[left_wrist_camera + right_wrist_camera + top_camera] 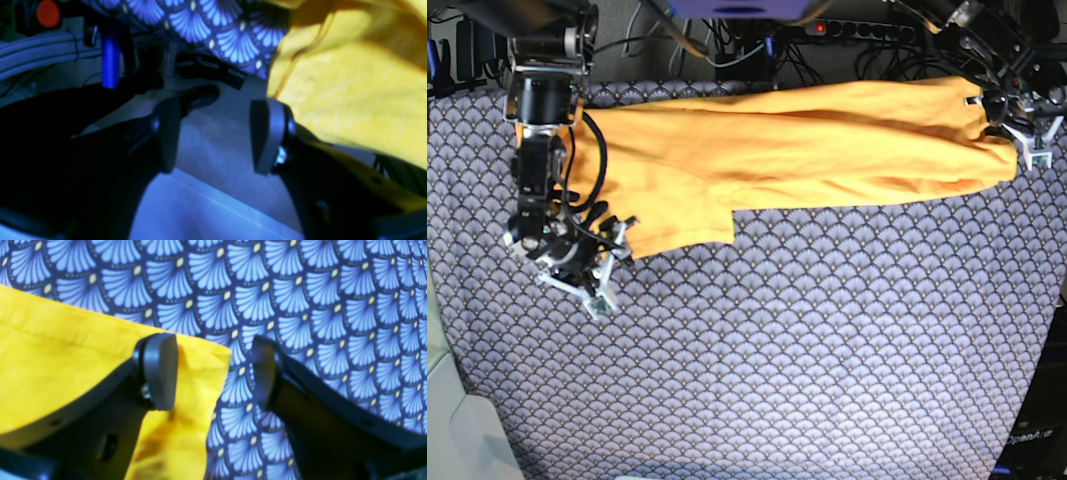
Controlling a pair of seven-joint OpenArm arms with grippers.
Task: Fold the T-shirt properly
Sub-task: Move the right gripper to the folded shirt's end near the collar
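The T-shirt, plain yellow-orange, lies spread sideways across the far part of the table, with a sleeve hanging toward the near left. My right gripper hovers at that sleeve's left corner. In the right wrist view the right gripper is open, one finger over the T-shirt's corner and the other over bare table cover. My left gripper is at the shirt's far right end. In the left wrist view the left gripper is open with nothing between its fingers, and the T-shirt bunches just to its right.
The blue-grey scallop-patterned table cover covers the whole table. Cables and a power strip run behind the far edge. A red button and grey cables show past the table edge. A white object sits at the near left.
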